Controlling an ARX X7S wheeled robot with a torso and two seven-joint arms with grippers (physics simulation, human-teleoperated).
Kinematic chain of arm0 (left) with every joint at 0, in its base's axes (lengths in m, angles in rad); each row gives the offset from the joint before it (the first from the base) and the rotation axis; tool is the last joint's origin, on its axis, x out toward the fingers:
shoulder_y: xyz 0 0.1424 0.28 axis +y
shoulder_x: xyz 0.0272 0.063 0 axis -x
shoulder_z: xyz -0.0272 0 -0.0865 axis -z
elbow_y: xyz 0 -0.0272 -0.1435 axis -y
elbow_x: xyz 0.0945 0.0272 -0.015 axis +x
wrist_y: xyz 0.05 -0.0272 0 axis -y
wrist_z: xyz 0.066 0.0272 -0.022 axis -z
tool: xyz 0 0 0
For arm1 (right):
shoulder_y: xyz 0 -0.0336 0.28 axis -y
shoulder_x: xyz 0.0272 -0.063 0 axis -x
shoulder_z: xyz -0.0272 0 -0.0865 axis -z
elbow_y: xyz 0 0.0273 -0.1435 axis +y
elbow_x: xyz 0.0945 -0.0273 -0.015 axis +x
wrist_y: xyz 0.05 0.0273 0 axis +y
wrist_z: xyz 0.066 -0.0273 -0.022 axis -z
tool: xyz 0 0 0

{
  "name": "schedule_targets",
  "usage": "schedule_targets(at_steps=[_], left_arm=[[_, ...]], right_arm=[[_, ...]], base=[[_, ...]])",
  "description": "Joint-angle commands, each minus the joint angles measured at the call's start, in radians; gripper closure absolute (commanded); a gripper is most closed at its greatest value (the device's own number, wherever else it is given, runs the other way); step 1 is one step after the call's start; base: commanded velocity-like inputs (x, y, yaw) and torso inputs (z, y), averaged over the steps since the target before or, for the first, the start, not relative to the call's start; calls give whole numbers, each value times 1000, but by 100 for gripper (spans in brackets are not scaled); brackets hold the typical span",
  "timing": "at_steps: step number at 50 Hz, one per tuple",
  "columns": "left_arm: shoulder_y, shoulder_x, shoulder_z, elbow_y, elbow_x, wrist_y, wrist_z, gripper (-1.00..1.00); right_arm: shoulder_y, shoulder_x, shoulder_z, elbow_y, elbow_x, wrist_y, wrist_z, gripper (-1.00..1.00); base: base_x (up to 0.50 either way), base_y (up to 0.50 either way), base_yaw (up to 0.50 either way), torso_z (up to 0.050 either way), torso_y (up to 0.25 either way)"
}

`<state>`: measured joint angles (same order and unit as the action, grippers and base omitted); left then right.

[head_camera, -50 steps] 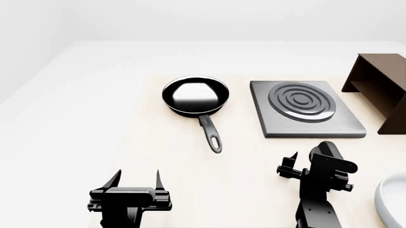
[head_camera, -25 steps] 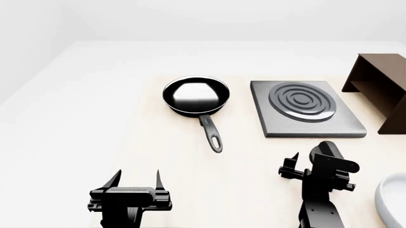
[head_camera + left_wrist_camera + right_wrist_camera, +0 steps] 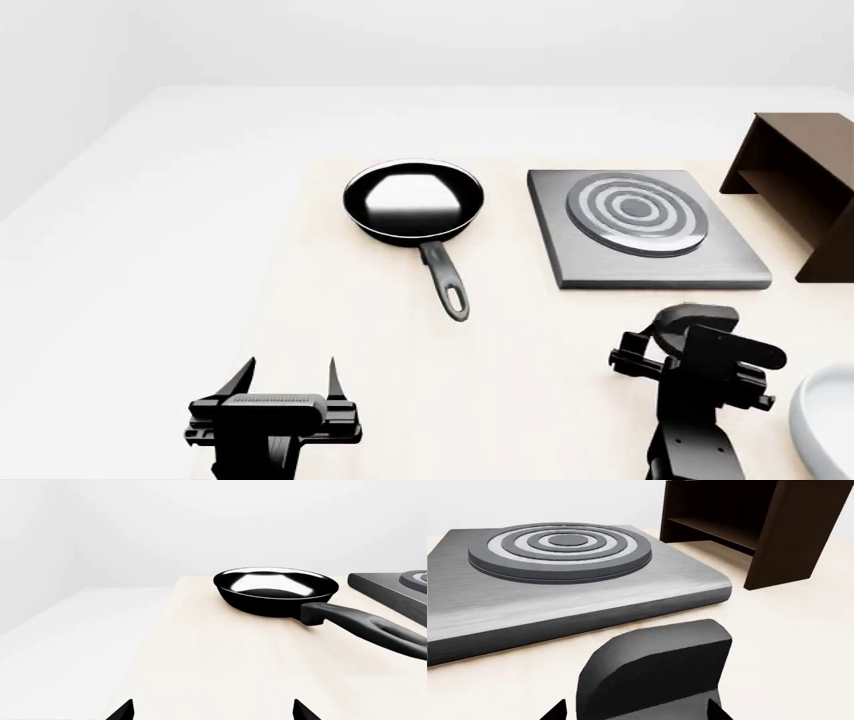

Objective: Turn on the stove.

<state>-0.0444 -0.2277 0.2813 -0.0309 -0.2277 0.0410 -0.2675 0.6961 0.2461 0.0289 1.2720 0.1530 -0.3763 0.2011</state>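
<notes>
Grey metal stove [image 3: 647, 243] lies on the desk [image 3: 534, 390], right of the frying pan [image 3: 412, 203]. Just before its front edge, the right pincer [image 3: 683, 352] grips the black knob [image 3: 654, 672]; turn it steadily, without slipping.

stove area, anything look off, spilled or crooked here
Nothing stands out. The stove lies flat and square on the table, its burner rings intact. The frying pan sits upright beside it, apart from it, with nothing spilled.
</notes>
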Motion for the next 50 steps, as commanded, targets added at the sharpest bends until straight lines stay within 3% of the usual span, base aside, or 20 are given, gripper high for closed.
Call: schedule_targets(at_steps=[1,10,20,27,29,34,50], left_arm=[[-1,-2,6,0,-2,-1,-5,-100],[-2,-5,9,2,-5,-3,-8,-100],[2,-10,11,11,-9,-1,-13,-100],[9,-15,17,29,-7,-3,-18,-100],[18,-19,22,54,-4,-9,-22,-100],[32,-26,31,88,1,-14,-27,-100],[59,-39,62,161,21,-27,-38,-100]], right_arm=[[13,32,72,19,6,4,31,-100],[-109,15,62,-296,15,165,51,-100],[-143,1,52,-353,13,174,48,-100],[-308,-11,35,-726,29,308,67,-100],[-422,-17,9,-990,21,379,86,-100],[-548,-26,-45,-1233,-8,410,94,-100],[-736,-71,-263,-1379,-183,293,100,-100]], base=[[0,0,0,0,0],[0,0,0,0,0],[0,0,0,0,0],[0,0,0,0,0],[0,0,0,0,0],[0,0,0,0,0],[0,0,0,0,0]])
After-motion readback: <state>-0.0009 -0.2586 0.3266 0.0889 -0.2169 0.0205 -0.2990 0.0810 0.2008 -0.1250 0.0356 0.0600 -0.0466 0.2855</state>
